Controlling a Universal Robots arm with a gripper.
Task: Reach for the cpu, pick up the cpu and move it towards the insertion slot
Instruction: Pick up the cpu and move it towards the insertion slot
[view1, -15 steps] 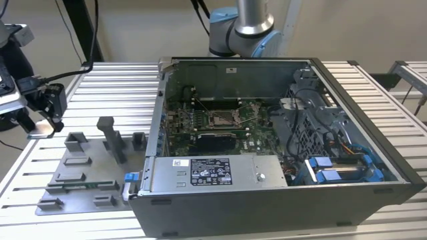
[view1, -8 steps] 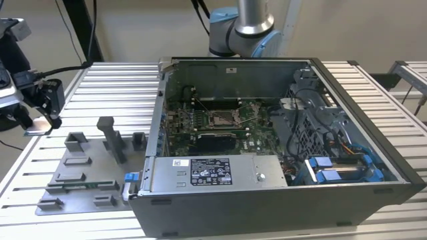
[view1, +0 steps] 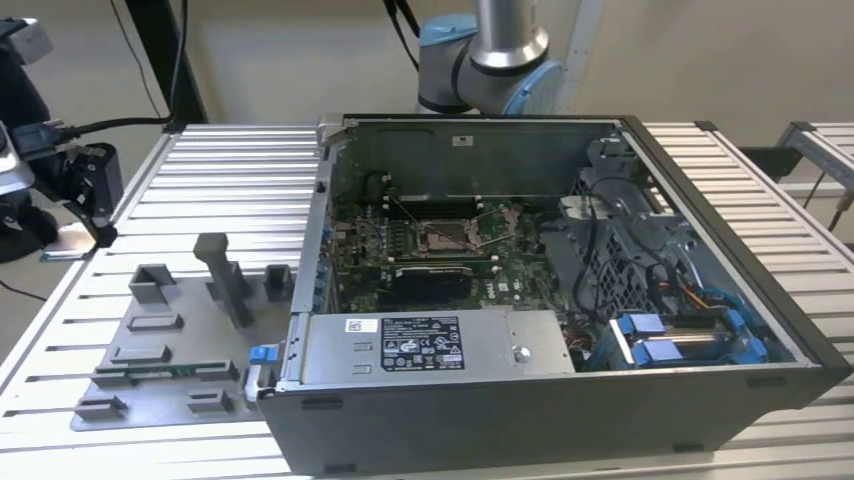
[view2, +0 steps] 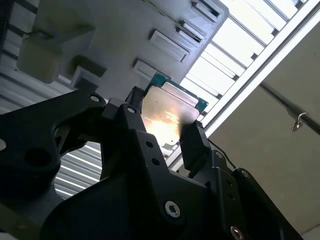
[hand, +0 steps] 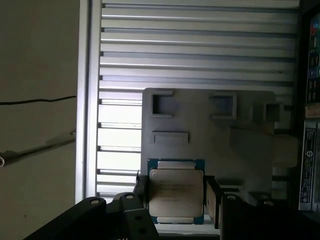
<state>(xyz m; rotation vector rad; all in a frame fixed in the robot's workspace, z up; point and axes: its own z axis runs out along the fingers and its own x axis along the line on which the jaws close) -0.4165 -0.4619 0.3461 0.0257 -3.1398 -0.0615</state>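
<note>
The cpu (hand: 176, 192), a thin square chip with a silvery face and green-tan edges, sits between my gripper's (hand: 176, 196) two black fingers (hand: 212, 196), which press on its opposite sides. The second wrist view shows the cpu (view2: 167, 116) held in the gripper (view2: 162, 125) above the grey fixture plate (view2: 115, 30). In the exterior view the gripper (view1: 87, 195) hangs well above the table at the exterior view's left, far from the insertion slot (view1: 443, 236). That slot is a shiny metal frame on the green board inside the open computer case (view1: 694, 300).
The grey fixture plate (view1: 174, 350) with raised blocks lies on the slatted aluminium table (view1: 227, 190), at the exterior view's left of the case. The case walls stand high around the board. A power supply (view1: 420, 345) and blue-tabbed drive bays (view1: 674, 340) fill the case's near side.
</note>
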